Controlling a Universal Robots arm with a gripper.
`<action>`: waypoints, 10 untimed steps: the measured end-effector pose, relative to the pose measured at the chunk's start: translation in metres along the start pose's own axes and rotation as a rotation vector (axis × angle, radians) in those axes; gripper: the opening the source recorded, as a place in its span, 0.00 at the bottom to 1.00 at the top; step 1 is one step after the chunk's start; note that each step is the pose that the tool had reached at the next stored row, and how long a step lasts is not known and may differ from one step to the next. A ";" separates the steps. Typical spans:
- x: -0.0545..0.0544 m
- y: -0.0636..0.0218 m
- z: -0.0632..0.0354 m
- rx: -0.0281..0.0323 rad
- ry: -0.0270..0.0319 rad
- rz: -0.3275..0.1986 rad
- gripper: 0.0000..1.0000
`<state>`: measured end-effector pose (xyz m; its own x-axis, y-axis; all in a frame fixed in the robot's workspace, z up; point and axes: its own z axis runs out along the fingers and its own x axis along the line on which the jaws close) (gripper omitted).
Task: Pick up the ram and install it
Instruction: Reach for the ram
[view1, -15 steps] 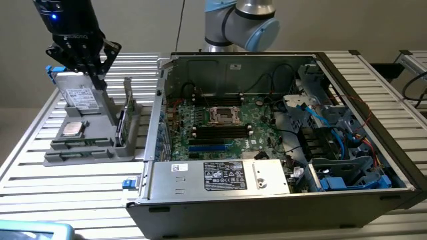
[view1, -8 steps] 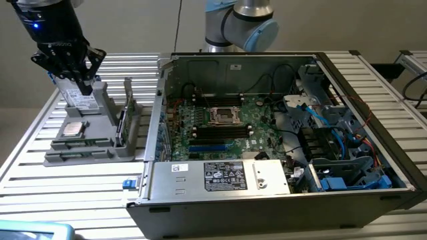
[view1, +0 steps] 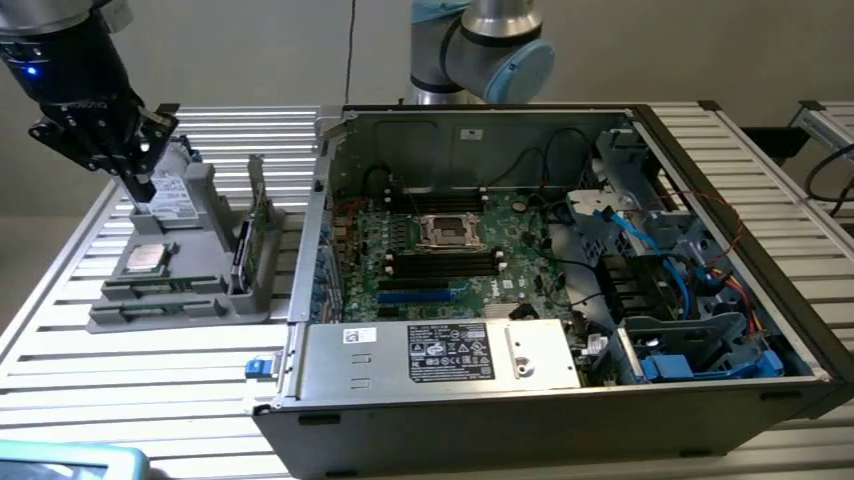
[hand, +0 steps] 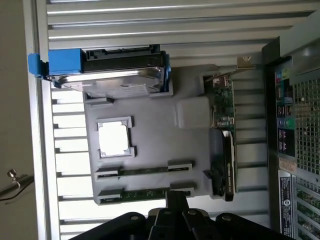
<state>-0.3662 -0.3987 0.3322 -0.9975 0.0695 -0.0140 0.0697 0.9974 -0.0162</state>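
Observation:
Two ram sticks stand on edge in slots of the grey fixture tray (view1: 200, 300): one ram stick (view1: 160, 290) (hand: 145, 171) and another beside it (view1: 150, 312) (hand: 142, 195). Both are thin, dark green and untouched. My gripper (view1: 140, 204) hangs over the near end of the tray, in front of the silver drive (view1: 167, 196). It is shut with nothing in it. In the wrist view the closed fingertips (hand: 176, 199) point toward the outer ram stick without touching it. The motherboard's black memory slots (view1: 441, 265) sit inside the open computer case (view1: 747, 300).
The tray also holds a square silver chip (view1: 144, 258) (hand: 115, 137) and an upright expansion card (view1: 254, 240) (hand: 222, 125). The case wall (view1: 320, 200) stands just to the exterior view's right of the tray. The slatted metal table (view1: 120, 390) extends around both.

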 end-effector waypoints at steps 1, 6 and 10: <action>0.005 -0.0003 0.0018 0.0001 0.0001 0.000 0.11; 0.023 -0.0016 0.0106 0.0000 0.0000 0.000 0.11; 0.024 -0.0019 0.0135 0.0001 0.0001 0.000 0.11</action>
<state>-0.3901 -0.3992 0.3183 -0.9975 0.0690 -0.0139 0.0693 0.9975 -0.0163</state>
